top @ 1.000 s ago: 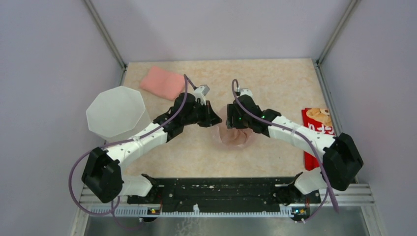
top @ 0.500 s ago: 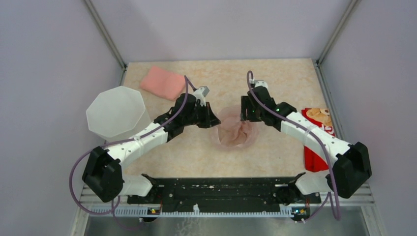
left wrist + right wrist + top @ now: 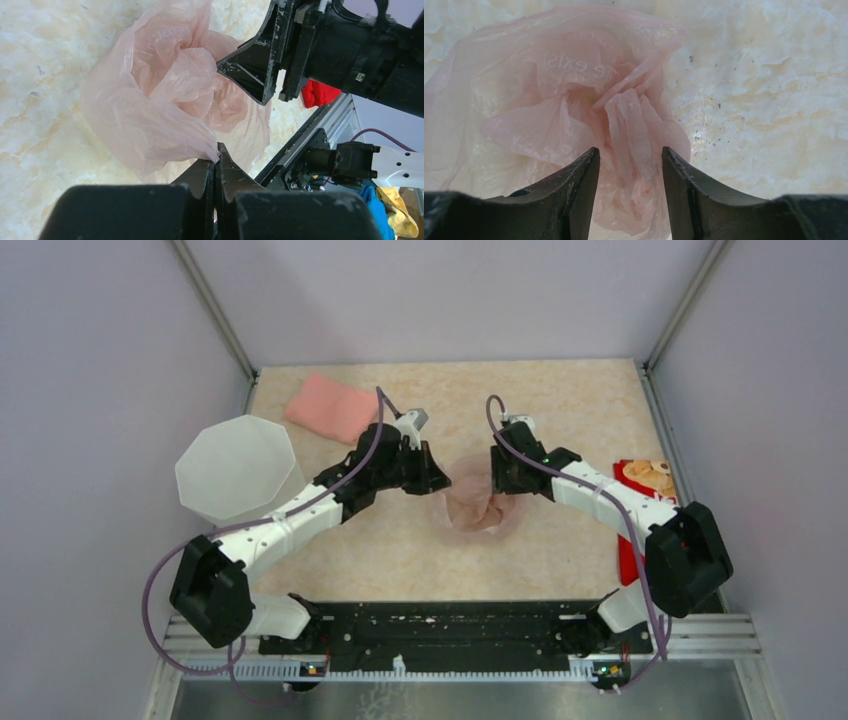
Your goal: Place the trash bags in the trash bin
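The pale pink translucent trash bag (image 3: 478,508) lies crumpled on the table's middle. My left gripper (image 3: 437,483) is shut on the bag's left edge; in the left wrist view its fingertips (image 3: 216,150) pinch a corner of the film (image 3: 150,100). My right gripper (image 3: 497,480) is open at the bag's right side, its fingers straddling a bunched fold of the bag (image 3: 624,125). The right gripper also shows in the left wrist view (image 3: 260,65). The white faceted trash bin (image 3: 236,468) stands at the left edge, beside the left arm.
A folded salmon-pink cloth (image 3: 330,407) lies at the back left. A flat red packet (image 3: 645,500) lies by the right wall, partly under the right arm. Grey walls close in the table on three sides.
My right gripper drew back to the right off the bag, then came back down to its right side with fingers open. The left gripper has kept its pinch.
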### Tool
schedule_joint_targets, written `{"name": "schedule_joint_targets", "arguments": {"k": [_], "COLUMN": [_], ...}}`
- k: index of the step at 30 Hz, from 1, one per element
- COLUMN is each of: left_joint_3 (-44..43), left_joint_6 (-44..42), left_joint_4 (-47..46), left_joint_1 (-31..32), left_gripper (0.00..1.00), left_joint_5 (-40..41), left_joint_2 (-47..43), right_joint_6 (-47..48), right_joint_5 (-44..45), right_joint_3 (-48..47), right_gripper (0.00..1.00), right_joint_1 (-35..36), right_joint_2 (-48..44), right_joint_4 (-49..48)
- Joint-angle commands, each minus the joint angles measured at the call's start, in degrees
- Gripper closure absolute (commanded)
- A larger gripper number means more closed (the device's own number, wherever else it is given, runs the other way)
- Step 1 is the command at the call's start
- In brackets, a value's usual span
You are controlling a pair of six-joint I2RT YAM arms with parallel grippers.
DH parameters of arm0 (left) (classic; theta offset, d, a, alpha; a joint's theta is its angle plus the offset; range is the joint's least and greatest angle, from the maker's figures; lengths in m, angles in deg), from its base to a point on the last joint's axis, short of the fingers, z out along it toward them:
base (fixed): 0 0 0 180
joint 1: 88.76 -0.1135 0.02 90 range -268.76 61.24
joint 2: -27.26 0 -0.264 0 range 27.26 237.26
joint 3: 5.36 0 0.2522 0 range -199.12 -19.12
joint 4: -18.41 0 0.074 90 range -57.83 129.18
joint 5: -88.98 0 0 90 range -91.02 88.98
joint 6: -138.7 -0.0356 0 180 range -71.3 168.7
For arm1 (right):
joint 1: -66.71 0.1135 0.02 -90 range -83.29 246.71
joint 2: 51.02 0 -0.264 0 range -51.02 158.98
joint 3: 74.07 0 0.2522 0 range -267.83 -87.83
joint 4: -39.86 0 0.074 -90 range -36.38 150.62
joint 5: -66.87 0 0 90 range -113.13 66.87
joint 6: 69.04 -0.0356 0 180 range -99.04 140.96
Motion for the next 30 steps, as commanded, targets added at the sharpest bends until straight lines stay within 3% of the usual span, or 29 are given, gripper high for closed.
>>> {"name": "schedule_joint_targets", "arguments": {"k": [1,8,16,24,30], "left_joint_3": [-3.56,-4.03,-4.79,-4.7,-5.04], "left_joint_6": [-1.2,-1.56,-1.92,-1.92,-2.19], "left_joint_4": [-0.31,0.49,1.32,1.33,1.34], "left_joint_1": [-0.07,-0.09,-0.47,-0.55,-0.74], "left_gripper": [1.0,1.0,1.0,1.0,1.0], "left_joint_5": [-0.23,0.84,1.25,0.69,0.28], "left_joint_2": [0.16,0.34,0.55,0.62,0.88], "right_joint_6": [0.91,-0.16,0.33,2.95,2.5], "right_joint_5": [1.24,0.25,1.54,-0.55,-8.05], "right_joint_3": [-1.37,0.0,-0.15,1.54,3.04], "right_gripper": [0.51,0.41,0.41,0.51,0.44], "right_joint_1": [-1.48,-1.51,-1.86,-5.79,-6.26], "right_joint_2": [-1.23,-5.75,-7.43,-2.12,-0.25], "right_joint_4": [-1.25,-1.6,-0.19,-4.15,-7.6]}}
